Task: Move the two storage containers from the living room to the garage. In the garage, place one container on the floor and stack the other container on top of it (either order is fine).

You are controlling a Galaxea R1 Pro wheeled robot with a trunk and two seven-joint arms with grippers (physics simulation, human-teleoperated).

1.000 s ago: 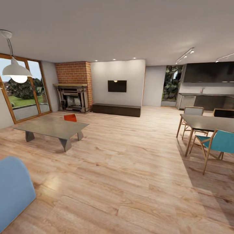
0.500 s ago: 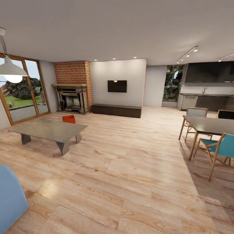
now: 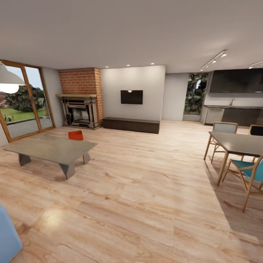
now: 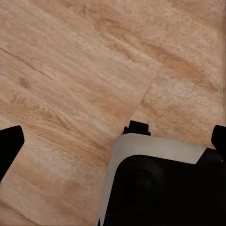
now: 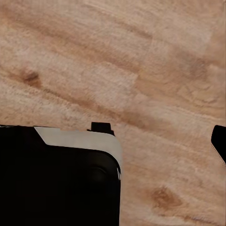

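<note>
I am in the living room, on its light wood-plank floor [image 3: 146,190]. One red-orange storage container [image 3: 76,135] sits on the floor just behind the low grey coffee table [image 3: 51,148], partly hidden by the tabletop. It is far ahead and to the left. In the left wrist view my left gripper [image 4: 114,139] is open, its dark fingertips [image 4: 9,143] at the picture's two sides over bare planks. In the right wrist view my right gripper [image 5: 113,139] is open too, with one fingertip [image 5: 219,141] showing and nothing held.
A brick fireplace [image 3: 81,106] and a dark low bench [image 3: 130,125] line the far wall. Glass doors [image 3: 23,106] are at the left. A dining table [image 3: 237,142] with chairs [image 3: 250,171] stands at the right. A blue seat corner [image 3: 7,237] is near me.
The whole view has shifted: the coffee table, lamp and blue seat slide left and the dining set slides right, so the camera has moved. The container has not moved.
</note>
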